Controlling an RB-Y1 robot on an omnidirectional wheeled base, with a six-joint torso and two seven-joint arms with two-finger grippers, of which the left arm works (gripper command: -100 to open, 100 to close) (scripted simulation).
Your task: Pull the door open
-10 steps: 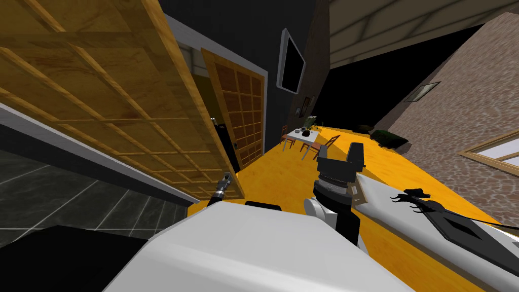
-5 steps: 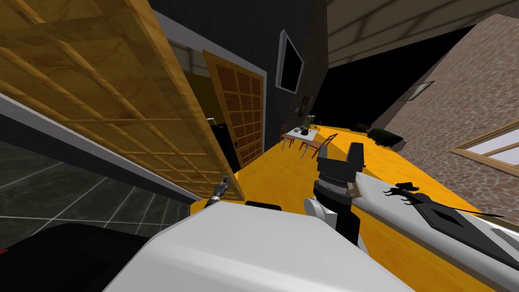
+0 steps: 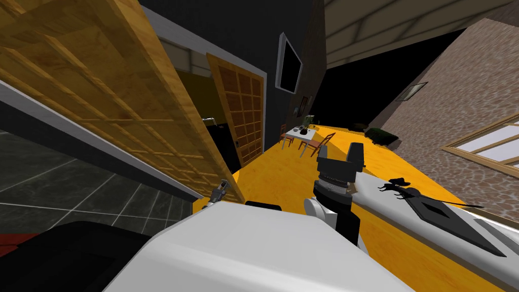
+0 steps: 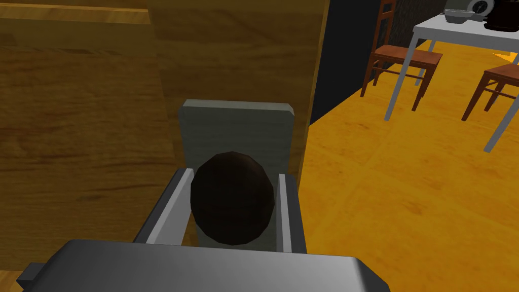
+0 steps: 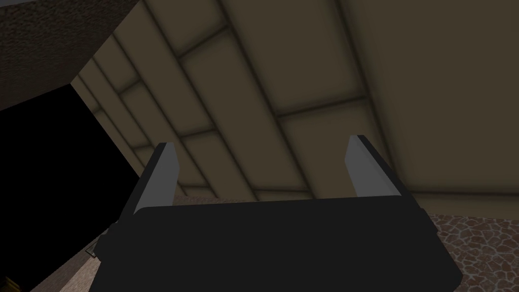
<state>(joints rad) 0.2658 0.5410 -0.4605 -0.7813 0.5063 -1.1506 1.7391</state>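
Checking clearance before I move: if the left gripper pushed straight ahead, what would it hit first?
The dark knob, which the left gripper is shut on; right behind it, likely the grey plate on the wooden door.

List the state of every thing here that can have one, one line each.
left gripper, shut on the dark door knob
dark door knob, pressed on both sides by the fingers
near wooden door, partly open, swung off its frame
far wooden door, ajar
right gripper, open, holding nothing
chairs, upright
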